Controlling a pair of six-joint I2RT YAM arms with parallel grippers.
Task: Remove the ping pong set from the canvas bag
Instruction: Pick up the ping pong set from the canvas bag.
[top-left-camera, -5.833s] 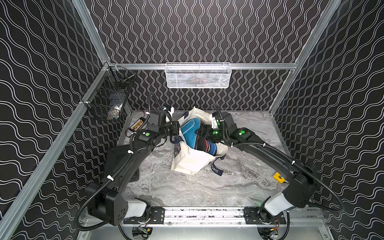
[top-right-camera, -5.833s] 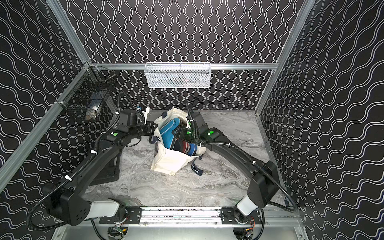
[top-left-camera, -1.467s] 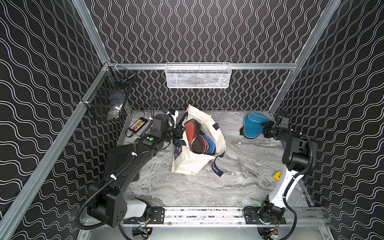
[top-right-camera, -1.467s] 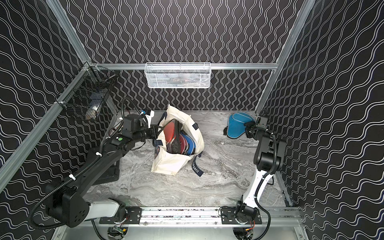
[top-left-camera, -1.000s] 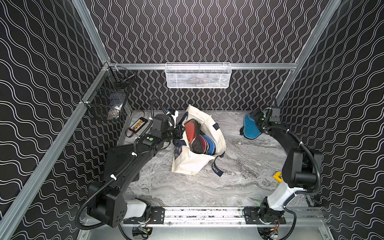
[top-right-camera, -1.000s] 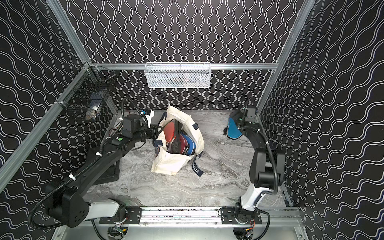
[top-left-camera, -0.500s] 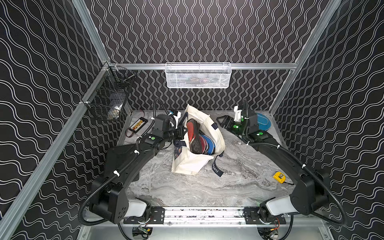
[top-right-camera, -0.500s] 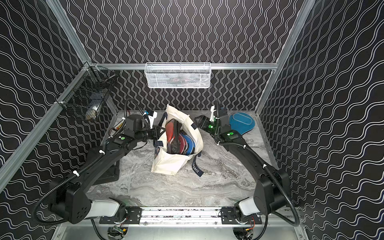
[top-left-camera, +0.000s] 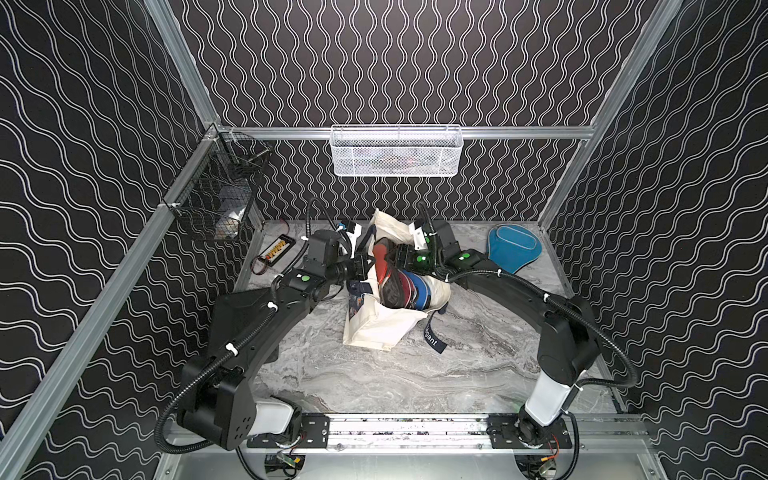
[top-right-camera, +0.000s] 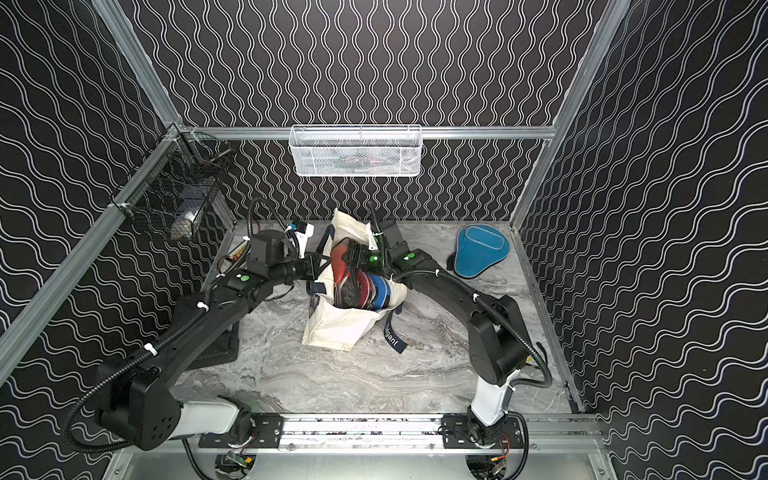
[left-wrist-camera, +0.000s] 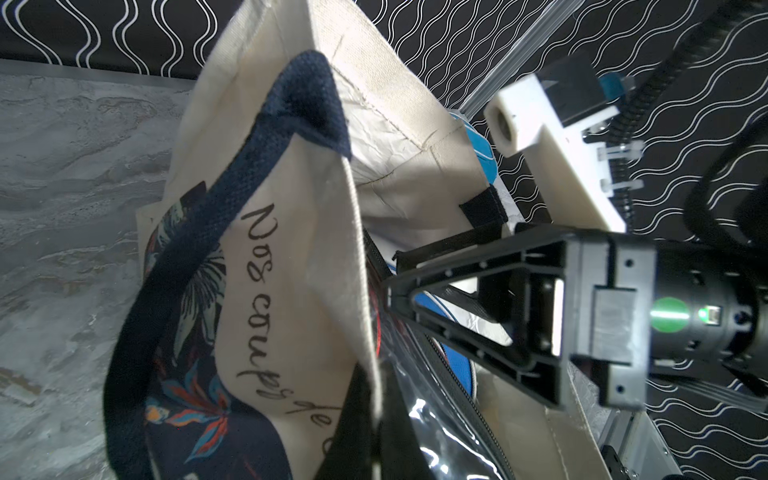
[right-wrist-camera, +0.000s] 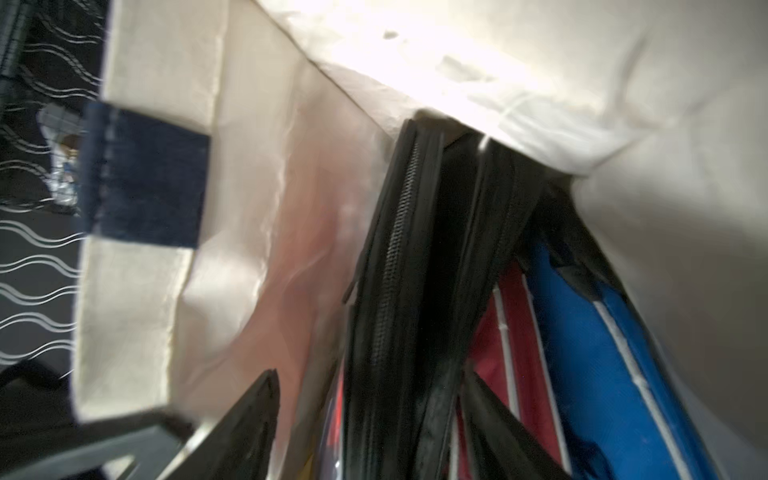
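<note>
Ping pong set (top-left-camera: 409, 289) inside canvas bag (top-left-camera: 374, 332) | right gripper (right-wrist-camera: 370, 395) straddling black-edged pouch (right-wrist-camera: 399, 270)

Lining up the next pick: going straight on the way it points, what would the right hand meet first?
Most likely the black zip edge of the clear pouch in the canvas bag: it stands right ahead of the right hand, though the wrist view is blurry.

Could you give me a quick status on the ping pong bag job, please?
Left gripper shut on the canvas bag rim. Right gripper open, astride a black-edged pouch in the bag mouth. Teal cover out on the table; nothing blocking.
</note>
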